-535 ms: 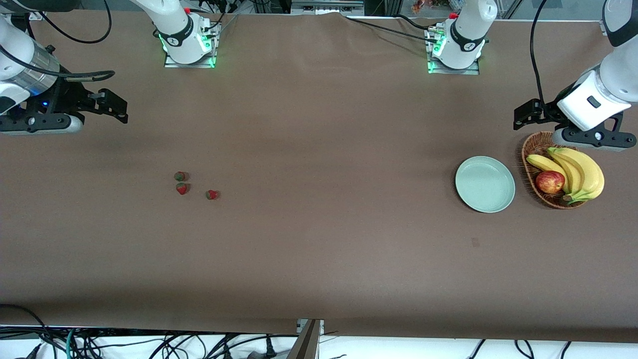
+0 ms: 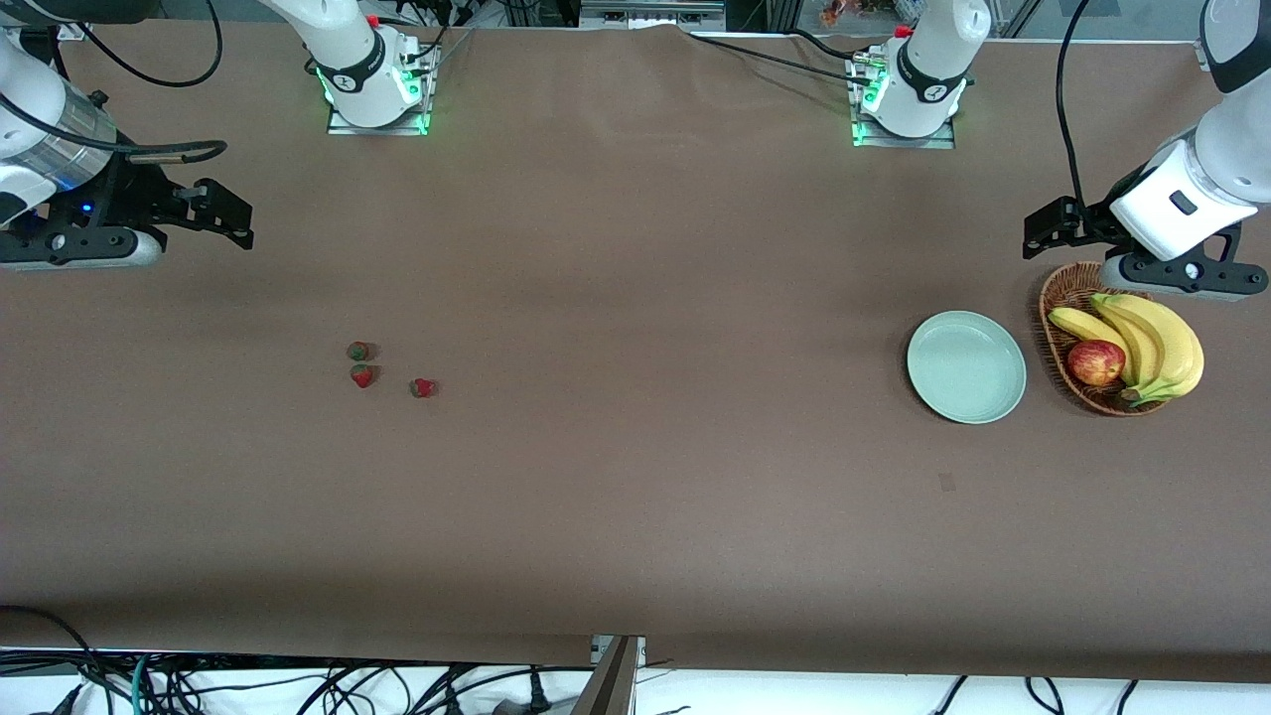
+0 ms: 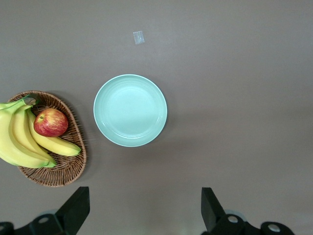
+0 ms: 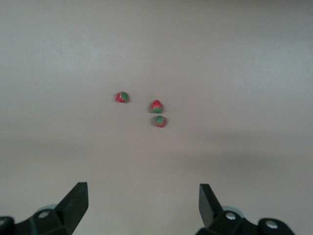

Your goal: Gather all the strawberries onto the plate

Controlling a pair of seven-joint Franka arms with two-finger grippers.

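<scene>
Almost nothing moved since the earlier frame, perhaps a slight drift of right gripper point(image 2: 230, 216): fingers point(image 4: 74, 199) wide apart, empty, over bare tabletop point(image 2: 635, 477). Left gripper point(image 2: 1045, 228), spread and empty, by basket point(image 2: 1060, 290). Strawberries point(image 2: 361, 363) ungrasped, well apart from plate point(image 2: 966, 366). Leafy tops clearer in right wrist view.

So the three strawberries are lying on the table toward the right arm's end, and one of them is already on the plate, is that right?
Not quite: the plate holds nothing, as the left wrist view shows plainly. All three strawberries lie on the table toward the right arm's end, well apart from the plate.
</scene>
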